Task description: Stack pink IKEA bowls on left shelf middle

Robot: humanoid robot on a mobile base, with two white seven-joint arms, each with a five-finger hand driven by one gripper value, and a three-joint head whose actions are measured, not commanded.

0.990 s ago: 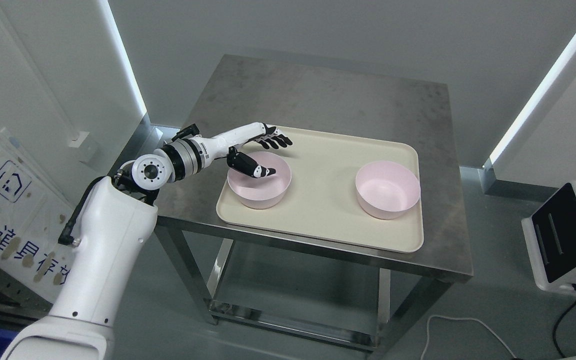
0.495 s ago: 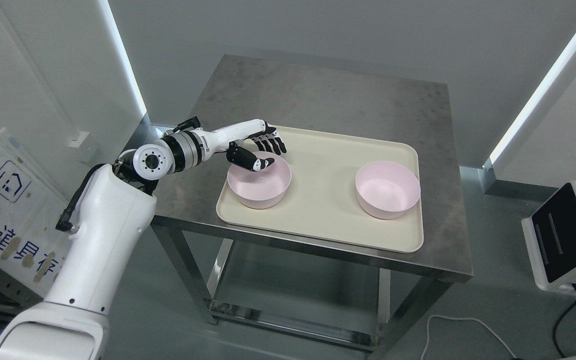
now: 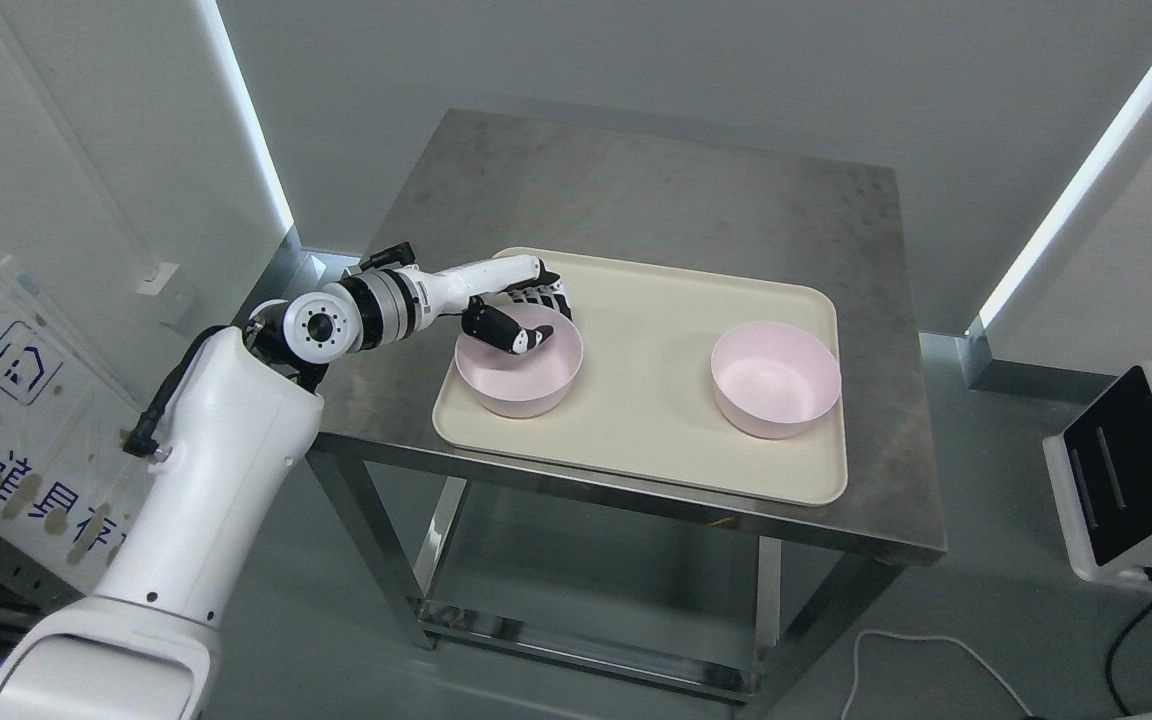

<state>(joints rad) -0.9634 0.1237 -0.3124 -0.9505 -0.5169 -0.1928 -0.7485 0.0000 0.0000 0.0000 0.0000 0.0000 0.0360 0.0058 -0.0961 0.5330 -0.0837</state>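
The left robot hand (image 3: 521,315), white with black jointed fingers, pinches the far rim of a smooth, round pink bowl (image 3: 519,363): its thumb dips inside the bowl while the other fingers curl down the outer wall. This bowl sits at the left end of a cream rectangular tray (image 3: 642,374) with rounded corners and a raised lip. A second, matching pink bowl (image 3: 775,379) stands well apart at the tray's right end. The tray lies on a brushed, mottled grey metal surface (image 3: 656,200) on steel legs. Right of the surface stands a white box-shaped device (image 3: 1136,475) with a black sloped panel.
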